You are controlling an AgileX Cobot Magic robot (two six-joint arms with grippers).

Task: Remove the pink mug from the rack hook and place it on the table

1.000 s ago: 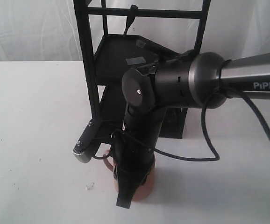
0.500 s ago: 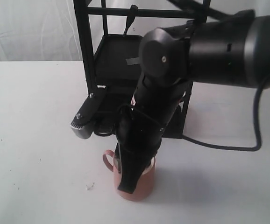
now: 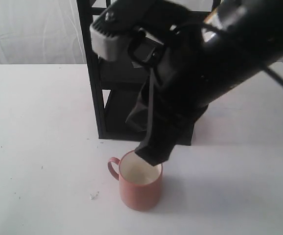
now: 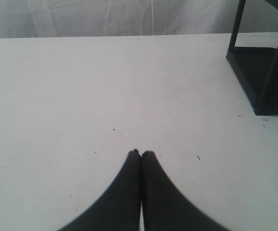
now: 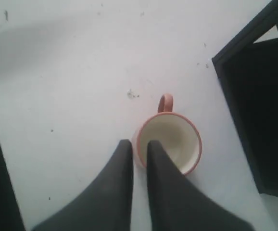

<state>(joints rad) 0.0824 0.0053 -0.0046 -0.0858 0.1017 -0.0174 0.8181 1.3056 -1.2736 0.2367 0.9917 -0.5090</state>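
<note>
White tabletop (image 3: 38, 122) fills the scene, with a pale curtain (image 3: 34, 29) hanging behind it. At the rear centre stands the black rack (image 3: 93, 88), its posts and lower shelves showing while its upper bars are mostly hidden by the robot. The right arm (image 3: 220, 54) is the biggest thing in front of it. It enters from the upper right of the exterior view, bends at a thick dark joint and slopes steeply down and forward, so that the wrist points at the tabletop in front of the rack. A grey block (image 3: 105, 36) sticks out from the arm near the top. The right claw (image 3: 153, 154) hangs over the mug's far rim. In the right wrist view its two dark fingers (image 5: 122, 168) stand a narrow gap apart with nothing between them, one crossing over the rim. It does not touch the rim. The left claw (image 4: 140, 153) hovers well above bare tabletop well off to one side of the rack, its fingers pressed together and empty. The mug (image 3: 140, 191) is off the rack and stands upright on the tabletop just in front of the rack's base, its cream inside showing. Its handle (image 3: 113, 169) points to the left of the exterior view. Beside the mug on that side lies a tiny white crumb (image 3: 93, 196).
</note>
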